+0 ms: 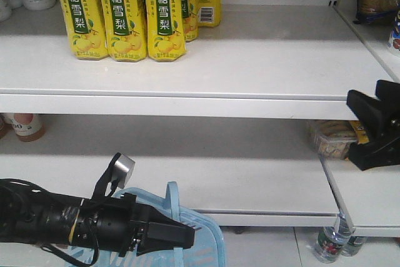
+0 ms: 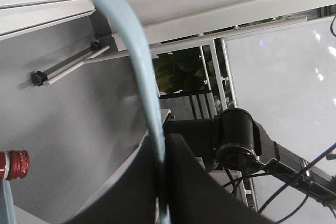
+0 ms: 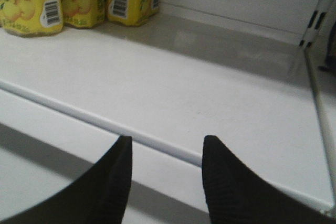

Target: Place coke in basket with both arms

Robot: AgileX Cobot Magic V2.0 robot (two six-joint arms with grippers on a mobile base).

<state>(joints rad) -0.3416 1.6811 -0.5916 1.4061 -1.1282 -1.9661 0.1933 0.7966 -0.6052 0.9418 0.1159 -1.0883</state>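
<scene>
Left gripper [image 1: 187, 236] is clamped on the basket handle [image 1: 173, 201]; right gripper [image 3: 167, 153] hangs apart, empty. Basket could swing and slip off that thin handle.

The basket [image 1: 209, 242] under the left gripper [image 1: 187, 237] looks like smooth light blue plastic with slotted sides, and its handle [image 2: 142, 77], pinched between that gripper's matt black jaws, has a soft satin sheen. Above both grippers the shelf [image 3: 210, 77] is smooth white painted metal with a dull gloss, and the bottles [image 1: 128, 10] standing on it wear glossy yellow printed wrap. The right gripper [image 3: 167, 161] has matt black fingers [image 3: 223, 182] with a smooth, plain surface, while a small box [image 1: 123, 167] just above the left gripper shows brushed silver metal
</scene>
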